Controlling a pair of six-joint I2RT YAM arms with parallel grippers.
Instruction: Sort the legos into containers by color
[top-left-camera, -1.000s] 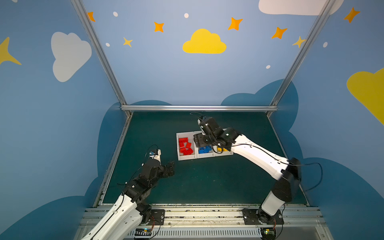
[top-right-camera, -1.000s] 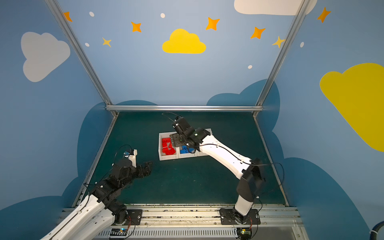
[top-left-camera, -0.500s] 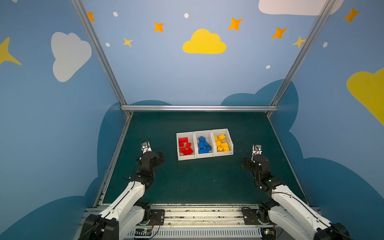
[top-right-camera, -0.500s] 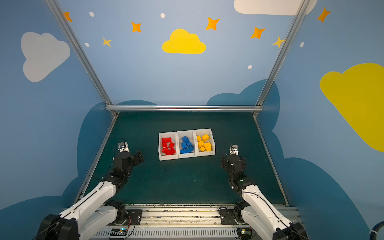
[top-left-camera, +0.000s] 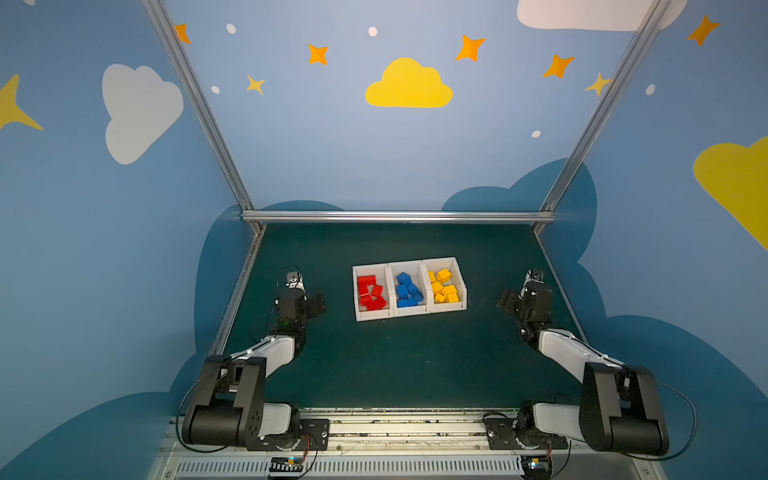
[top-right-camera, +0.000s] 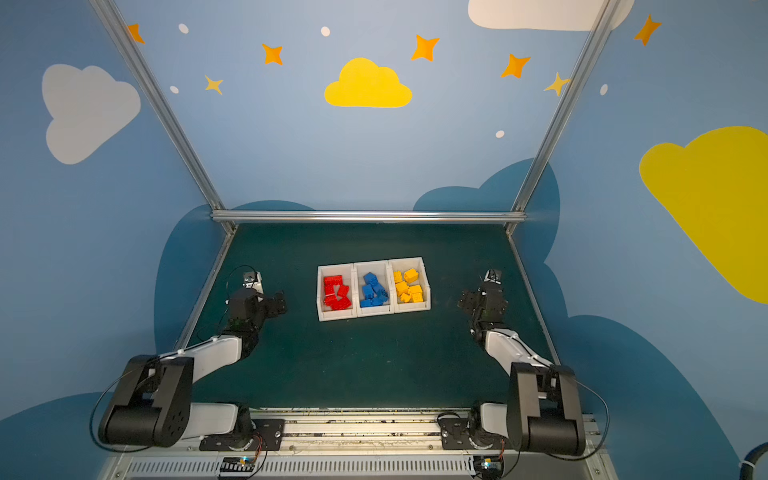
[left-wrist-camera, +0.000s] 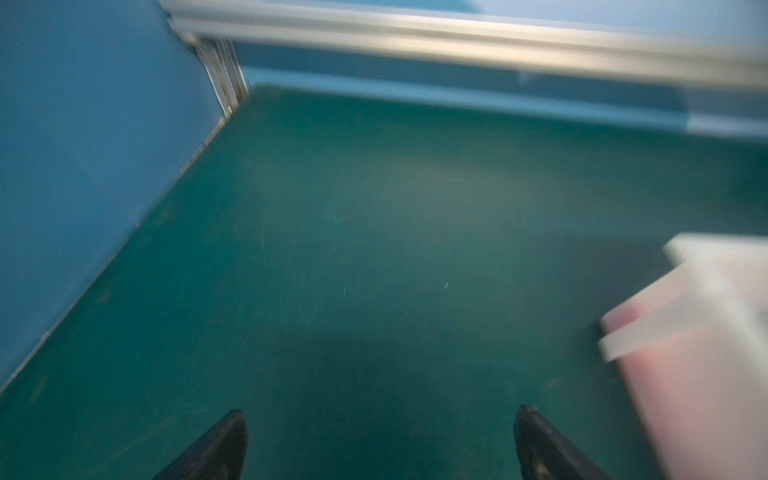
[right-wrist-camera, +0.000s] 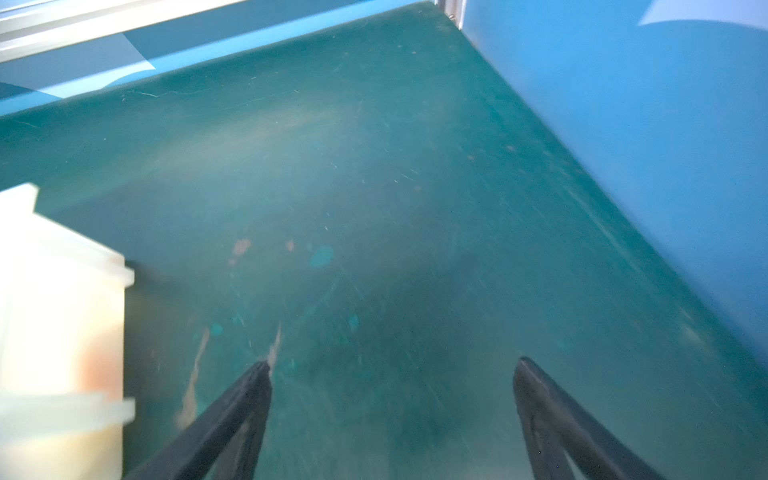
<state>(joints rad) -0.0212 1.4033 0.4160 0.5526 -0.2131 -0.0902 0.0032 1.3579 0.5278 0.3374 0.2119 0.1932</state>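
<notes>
top views, bins: red bin (top-left-camera: 372, 314), blue bin (top-left-camera: 409, 311) and yellow bin (top-left-camera: 449, 307) touch in a row mid-table, left to right.
top views, legos: red legos (top-left-camera: 371, 292) are in the red bin, blue legos (top-left-camera: 408, 290) in the blue bin, yellow legos (top-left-camera: 444, 286) in the yellow bin. No stray colour seen in any bin. No loose brick on the mat (top-left-camera: 395, 365) in both top views.
top views, left gripper (top-left-camera: 318, 300): left of the red bin, well apart, jaws wide, nothing held.
top views, right gripper (top-left-camera: 505, 301): right of the yellow bin, well apart, jaws wide, nothing held.
top views, change: a second ago the right arm (top-left-camera: 561, 353) reached over the blue and yellow bins. Now it is pulled back to the right side and folded. The left arm (top-left-camera: 270, 353) has folded back too.
left wrist: blurred. The fingertips (left-wrist-camera: 226, 440) are far apart with only mat between them. The red bin (left-wrist-camera: 706, 332) wall shows at the frame edge, tinted pink.
right wrist: blurred. The fingertips (right-wrist-camera: 249, 395) are spread wide with bare mat between them. The yellow bin (right-wrist-camera: 62, 311) wall shows at the frame edge, tinted yellowish.
meaning: the last brick looks delivered and the sort looks finished. Both arms seem to be heading to rest. Nothing is left to pick, unless a brick hides behind an arm.
</notes>
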